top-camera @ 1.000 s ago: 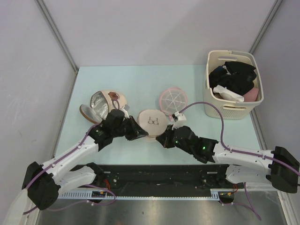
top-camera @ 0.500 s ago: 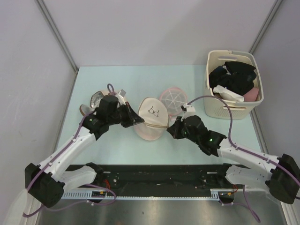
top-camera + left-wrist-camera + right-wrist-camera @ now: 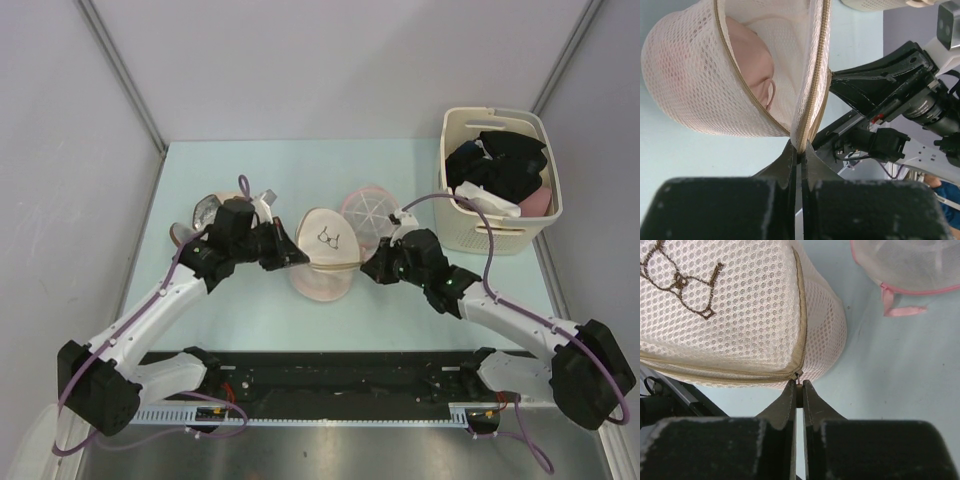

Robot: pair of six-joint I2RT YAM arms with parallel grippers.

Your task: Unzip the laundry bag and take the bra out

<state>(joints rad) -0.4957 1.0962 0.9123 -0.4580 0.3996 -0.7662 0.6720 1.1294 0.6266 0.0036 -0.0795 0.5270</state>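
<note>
The pale mesh laundry bag [image 3: 325,262] stands on edge mid-table, its domed end with a small dark mark facing up. My left gripper [image 3: 295,257] is shut on the bag's zipper seam [image 3: 801,142] at its left side. My right gripper [image 3: 368,268] is shut on the zipper pull [image 3: 798,385] at the bag's right side. In the left wrist view the bag [image 3: 700,95] gapes open between its two zipper lines. The pale pink bra [image 3: 752,62] with a thin strap shows inside. In the right wrist view the bag [image 3: 730,315] shows the zipper closed up to the slider.
A flat pink disc with white spokes [image 3: 372,208] lies just behind the bag and shows in the right wrist view [image 3: 910,262]. A beige dome with silver lining [image 3: 212,213] lies behind my left arm. A cream basket [image 3: 492,235] of black and white clothes stands at the back right.
Both grippers have moved away from the table's near edge with the bag between them. The bag has tipped up onto its edge. The right gripper has swung round toward the bag's right side.
</note>
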